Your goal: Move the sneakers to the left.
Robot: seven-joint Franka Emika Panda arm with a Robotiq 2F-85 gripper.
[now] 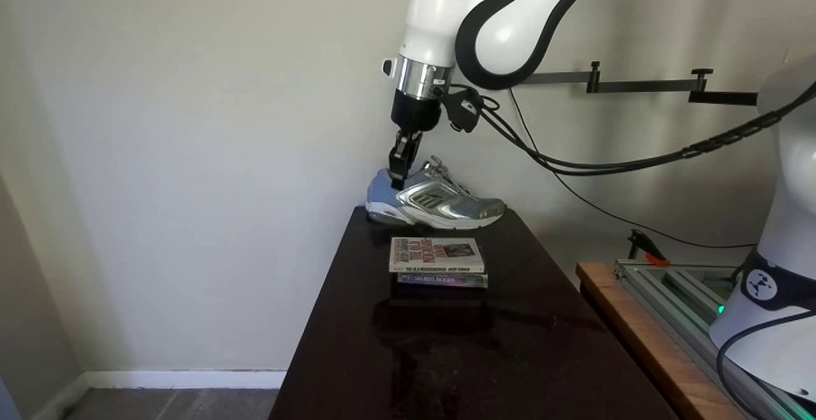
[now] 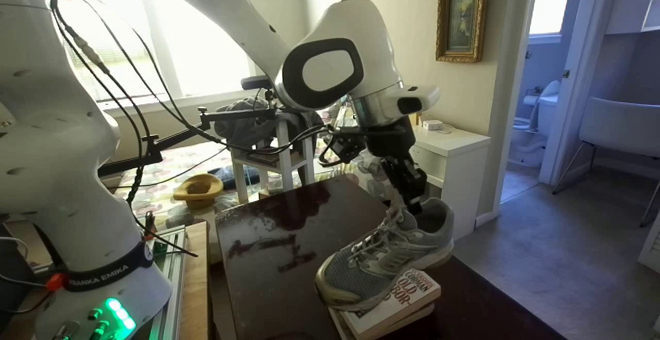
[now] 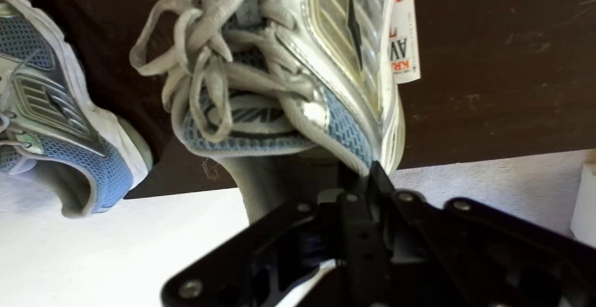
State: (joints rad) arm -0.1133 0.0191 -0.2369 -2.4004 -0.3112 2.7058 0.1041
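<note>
One silver-grey running shoe [image 2: 384, 260], bow-tied laces up and toe toward the robot's base [image 1: 758, 337], is in the grip of the tool [image 3: 364, 173]. The tool looks closed, pinching one side wall of the shoe's ankle opening. Partly below the shoe, a short stack of paperbacks [image 1: 438, 257] lies on the dark, glossy worktop [image 1: 523, 356]; in an exterior view the shoe's forefoot [image 2: 350, 273] covers part of them. The shoe appears raised, but no clear gap shows beneath its sole. Its mate, a matching running shoe [image 3: 88, 125], sits to its left in the wrist view, at the worktop's edge and apart from the tool. Shifting one shoe of the pair seems the step in hand. Next, the move probably calls for a firm pinch, clearance over the paperbacks, a carry leftward and a level lowering before release; whose left is meant cannot be told.
</note>
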